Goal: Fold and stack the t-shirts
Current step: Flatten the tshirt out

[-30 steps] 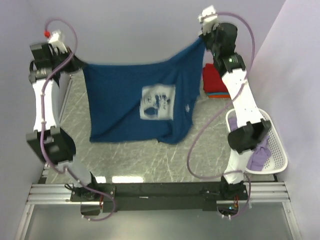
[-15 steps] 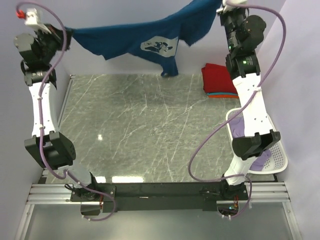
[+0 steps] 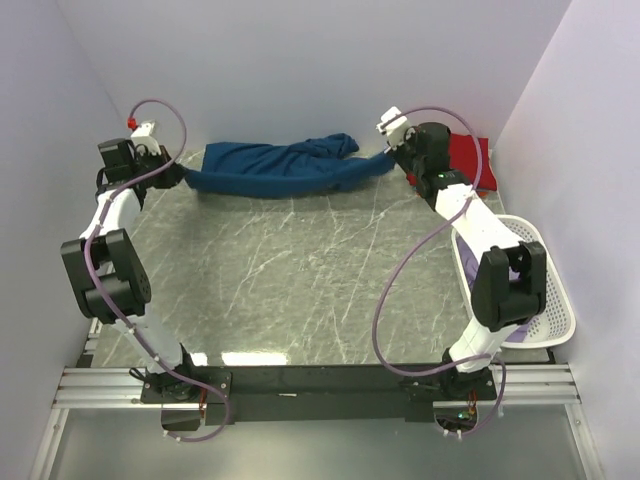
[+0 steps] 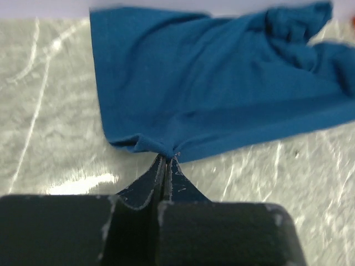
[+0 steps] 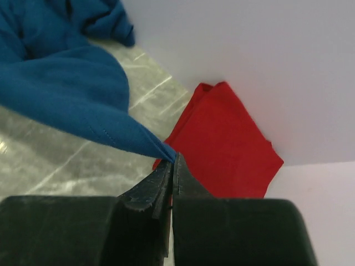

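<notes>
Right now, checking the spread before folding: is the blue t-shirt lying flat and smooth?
No, the blue t-shirt lies bunched in a rumpled strip, its ends pinched by the left gripper and right gripper.

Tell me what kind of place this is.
Probably a robot test cell, not a home: blank walls box in a marble-look table, and two arms are bolted to a metal rail.

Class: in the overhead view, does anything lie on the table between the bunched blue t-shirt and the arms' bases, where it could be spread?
Nothing visible does. The table in front of the blue t-shirt is bare; the red folded shirt sits in the far right corner, the basket at the right edge.
</notes>
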Controlling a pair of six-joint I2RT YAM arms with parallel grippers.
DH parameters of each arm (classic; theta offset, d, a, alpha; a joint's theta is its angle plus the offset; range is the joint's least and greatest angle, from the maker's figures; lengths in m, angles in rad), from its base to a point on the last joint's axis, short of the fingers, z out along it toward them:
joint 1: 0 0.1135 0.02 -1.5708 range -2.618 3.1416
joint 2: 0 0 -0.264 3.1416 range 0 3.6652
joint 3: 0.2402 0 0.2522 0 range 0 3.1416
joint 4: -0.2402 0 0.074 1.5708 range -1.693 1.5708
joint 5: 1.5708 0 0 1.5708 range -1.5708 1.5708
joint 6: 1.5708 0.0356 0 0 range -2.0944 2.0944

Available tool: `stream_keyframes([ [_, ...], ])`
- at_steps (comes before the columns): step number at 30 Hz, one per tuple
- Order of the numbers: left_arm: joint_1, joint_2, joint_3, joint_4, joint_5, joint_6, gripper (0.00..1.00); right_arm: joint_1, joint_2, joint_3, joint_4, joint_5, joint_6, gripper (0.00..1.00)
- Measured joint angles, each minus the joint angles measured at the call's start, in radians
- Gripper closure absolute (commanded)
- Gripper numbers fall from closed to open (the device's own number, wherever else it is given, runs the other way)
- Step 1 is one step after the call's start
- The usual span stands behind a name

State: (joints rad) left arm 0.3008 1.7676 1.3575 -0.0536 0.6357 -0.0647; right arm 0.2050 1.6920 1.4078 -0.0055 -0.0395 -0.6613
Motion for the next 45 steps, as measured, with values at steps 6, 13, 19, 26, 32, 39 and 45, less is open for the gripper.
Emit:
stream_keyframes([
  [6,0.002,0.018,0.013,-0.113,0.014,0.095,0.99,0.000,-0.076,0.022,-0.095,-0.034,-0.061,1.00],
  [13,0.006,0.013,0.138,-0.255,0.050,0.198,0.99,0.000,-0.086,0.259,-0.307,-0.095,-0.119,1.00],
  [19,0.011,-0.107,0.149,-0.557,0.086,0.531,0.99,0.003,-0.224,0.207,-0.580,-0.173,-0.204,1.00],
  [26,0.011,-0.331,-0.107,-0.916,0.062,0.990,0.74,0.179,-0.612,-0.243,-0.858,-0.160,-0.340,0.83],
  [32,0.027,-0.405,-0.339,-1.150,-0.069,1.277,0.39,0.471,-0.765,-0.478,-1.076,-0.137,-0.336,0.13],
  [39,0.066,-0.381,-0.254,-1.191,-0.047,1.271,0.40,0.332,-0.607,-0.299,-1.070,-0.179,-0.256,0.27],
  [45,-0.002,-0.272,-0.216,-0.953,-0.008,0.996,0.45,0.176,-0.132,0.028,-0.976,-0.220,-0.072,0.43],
])
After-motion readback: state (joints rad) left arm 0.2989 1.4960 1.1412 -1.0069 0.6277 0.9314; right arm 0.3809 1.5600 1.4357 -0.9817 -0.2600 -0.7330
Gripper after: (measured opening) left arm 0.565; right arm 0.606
